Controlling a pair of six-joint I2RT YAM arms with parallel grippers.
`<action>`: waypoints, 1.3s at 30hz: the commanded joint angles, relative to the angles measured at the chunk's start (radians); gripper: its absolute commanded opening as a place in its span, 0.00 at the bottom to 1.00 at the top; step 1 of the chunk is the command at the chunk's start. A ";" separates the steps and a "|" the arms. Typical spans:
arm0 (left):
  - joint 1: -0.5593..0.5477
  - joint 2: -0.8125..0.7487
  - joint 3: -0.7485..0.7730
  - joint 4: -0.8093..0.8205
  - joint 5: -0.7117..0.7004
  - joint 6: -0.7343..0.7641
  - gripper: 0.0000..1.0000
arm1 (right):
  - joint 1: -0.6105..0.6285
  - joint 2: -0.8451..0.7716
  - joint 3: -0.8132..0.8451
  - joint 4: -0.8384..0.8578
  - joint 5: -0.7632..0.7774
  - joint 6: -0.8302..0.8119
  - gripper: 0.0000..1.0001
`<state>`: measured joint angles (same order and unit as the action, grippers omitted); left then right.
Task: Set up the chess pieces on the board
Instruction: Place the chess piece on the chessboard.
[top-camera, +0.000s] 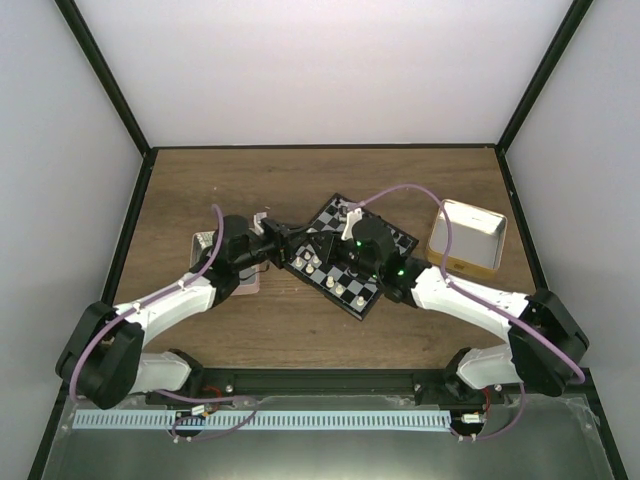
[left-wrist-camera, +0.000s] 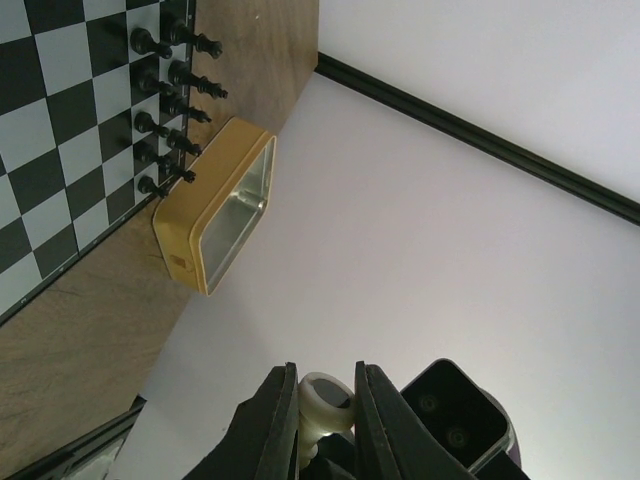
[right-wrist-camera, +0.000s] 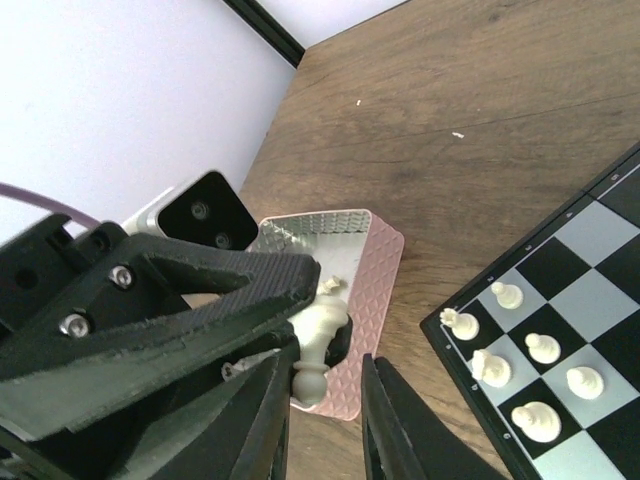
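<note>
While aloft, cream piece (right-wrist-camera: 318, 335), base leftward.

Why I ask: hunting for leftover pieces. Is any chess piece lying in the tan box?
No, in the top view the tan box shows a bare silvery inside, with no piece in it.

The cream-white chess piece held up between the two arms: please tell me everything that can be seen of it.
The cream-white chess piece is a small, smooth, plastic-looking figure with a round foot and a narrow waist; its top is rounded. It hangs tilted in the air, seen against the pink textured tray. The left claw is shut on its foot end. The right claw has one finger on each side of the head, with a gap showing.
</note>
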<state>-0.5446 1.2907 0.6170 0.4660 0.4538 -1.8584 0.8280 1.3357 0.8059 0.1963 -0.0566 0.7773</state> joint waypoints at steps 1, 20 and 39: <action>-0.008 -0.002 -0.015 0.087 0.016 -0.037 0.15 | -0.003 -0.009 0.004 0.016 0.000 0.004 0.19; 0.008 -0.020 -0.027 -0.071 -0.006 0.157 0.45 | -0.047 -0.046 0.044 -0.226 -0.032 -0.020 0.01; 0.078 0.023 0.324 -0.721 -0.251 1.137 0.53 | -0.208 0.221 0.286 -0.794 -0.210 -0.353 0.01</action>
<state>-0.4751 1.3075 0.8715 -0.0994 0.2943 -0.9539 0.6231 1.4631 0.9943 -0.5385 -0.1986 0.4896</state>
